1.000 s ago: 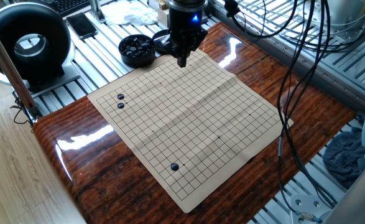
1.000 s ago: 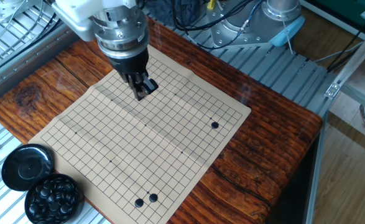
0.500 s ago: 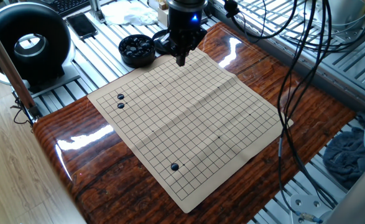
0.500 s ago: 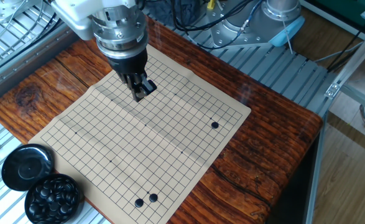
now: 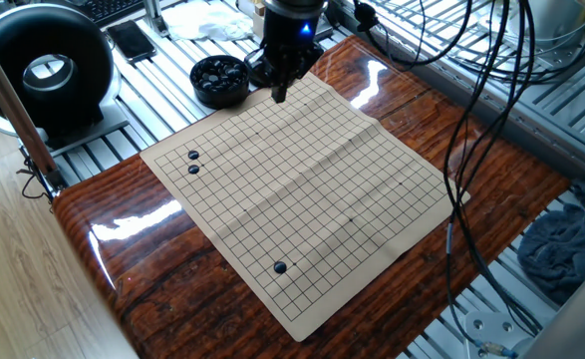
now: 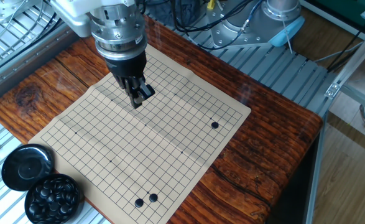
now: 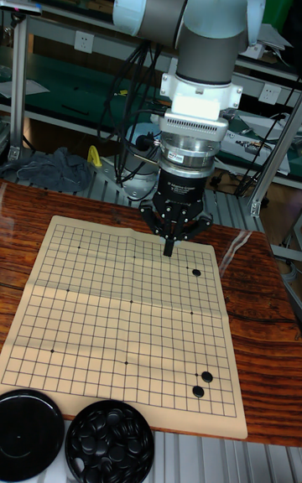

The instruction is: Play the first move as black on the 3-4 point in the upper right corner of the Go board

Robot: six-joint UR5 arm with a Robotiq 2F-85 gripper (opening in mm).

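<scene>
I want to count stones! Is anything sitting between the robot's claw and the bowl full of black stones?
No. In the other fixed view, only bare grid lies between the gripper and the bowl.

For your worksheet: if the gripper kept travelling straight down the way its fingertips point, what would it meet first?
Most likely the bare grid of the tan paper Go board. The black two-finger gripper hangs over it pointing down, no stone visibly beneath, though depth is uncertain.

Glossy wooden table point(image 5: 133, 269), metal framing point(image 7: 18, 72)

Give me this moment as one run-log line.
pincer: shut, above Go board | held stone: cannot tell | board: three black stones | stone bowl: full, lid beside it
</scene>
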